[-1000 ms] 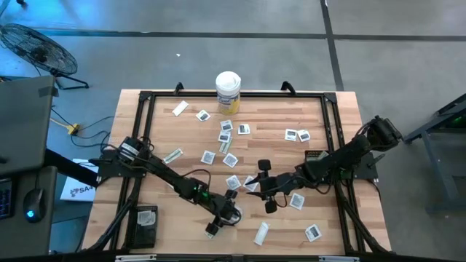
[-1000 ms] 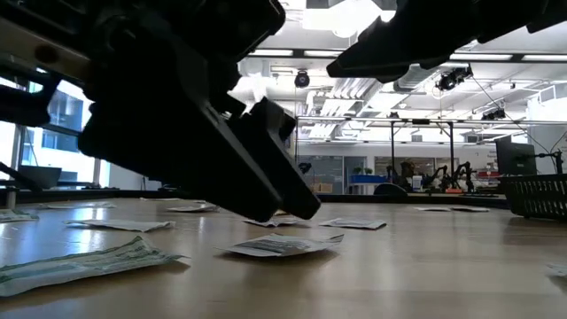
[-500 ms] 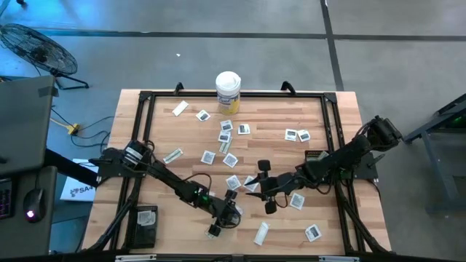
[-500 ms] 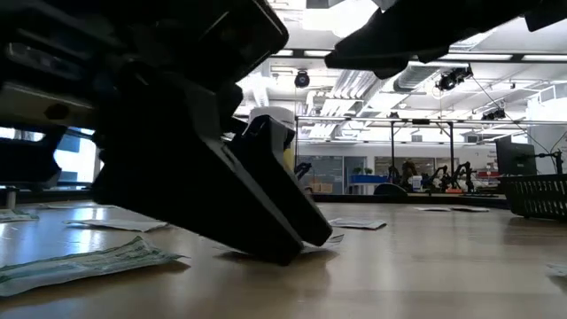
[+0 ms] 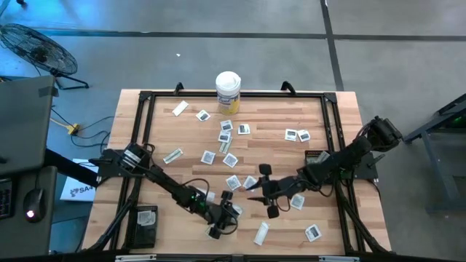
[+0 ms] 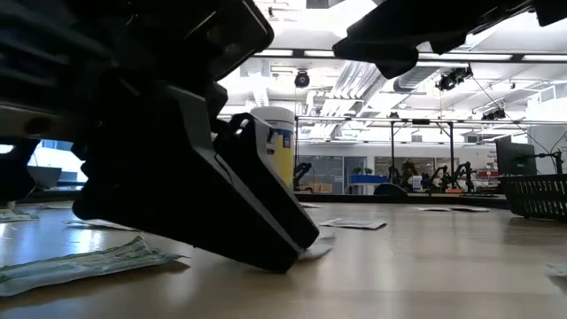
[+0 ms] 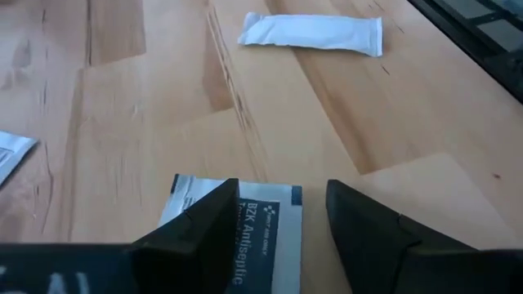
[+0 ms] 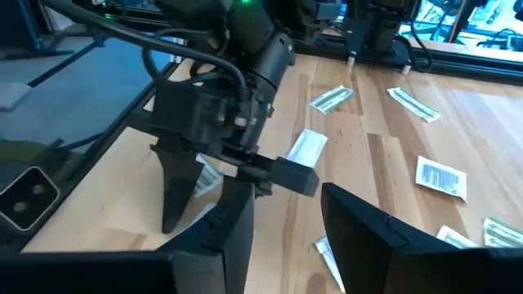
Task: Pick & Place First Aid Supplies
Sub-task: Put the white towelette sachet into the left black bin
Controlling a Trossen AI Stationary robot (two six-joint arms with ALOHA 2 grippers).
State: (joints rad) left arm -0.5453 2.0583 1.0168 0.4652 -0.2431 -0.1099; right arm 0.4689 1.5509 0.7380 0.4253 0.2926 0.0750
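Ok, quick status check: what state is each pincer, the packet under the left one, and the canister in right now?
Left pincer: open, lowered to the table, fingers astride a packet.
Antiseptic packet: flat on the wood between those fingers, not lifted.
Right pincer: open, holding nothing, close beside the left one.
Oblong white wrapper: lying flat, untouched.
Canister: upright at the table's far edge.
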